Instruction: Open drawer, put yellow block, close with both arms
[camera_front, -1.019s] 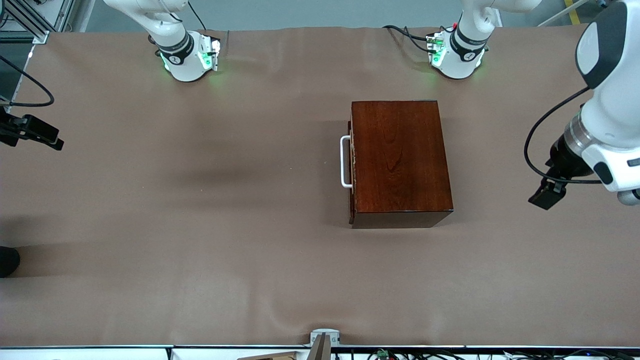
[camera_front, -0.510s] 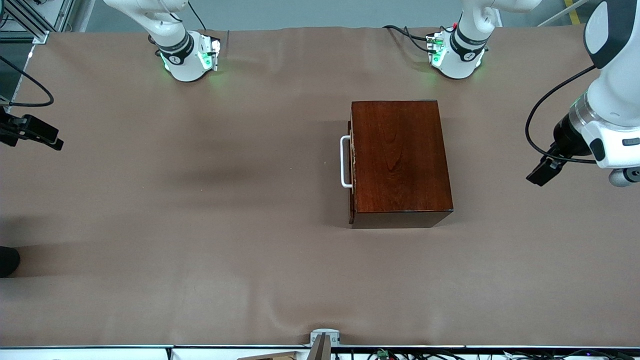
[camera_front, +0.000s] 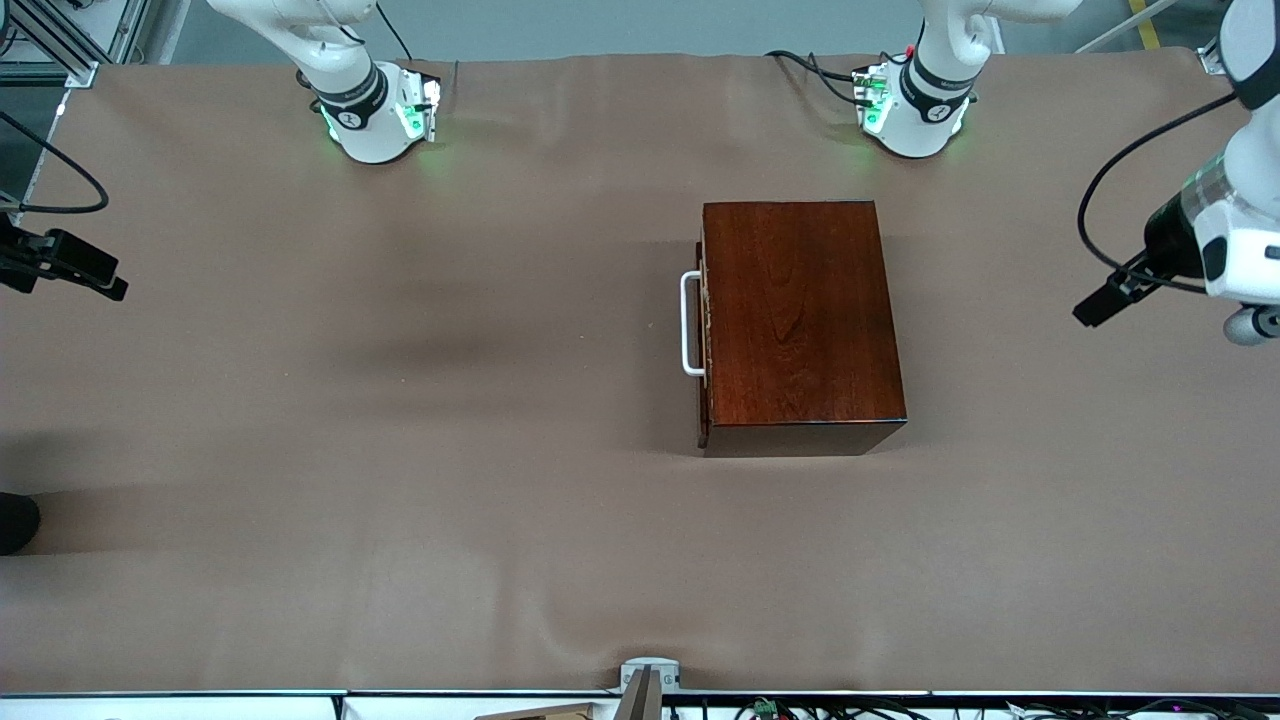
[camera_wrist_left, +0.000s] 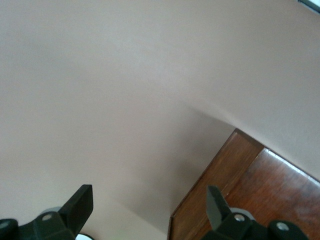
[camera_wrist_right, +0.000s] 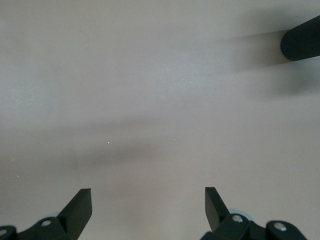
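Front view is showing the glossy dark mahogany-coloured wooden box (camera_front: 800, 320) sitting mid-frame, its drawer (camera_front: 703, 330) pushed in and its white U-shaped bar handle (camera_front: 688, 323) running up and down the frame, facing the right arm's end; the small yellow block is showing nowhere. The left gripper (camera_front: 1098, 305) is hanging spread and empty off the box's handle-less end. The right gripper (camera_front: 100, 280), equally spread and empty, is hovering well apart on the handle's side, so it probably has the straighter pull.

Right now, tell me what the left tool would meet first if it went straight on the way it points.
Probably the bare table: the left tool, open, faces the cloth beside the box. Depth is unclear.
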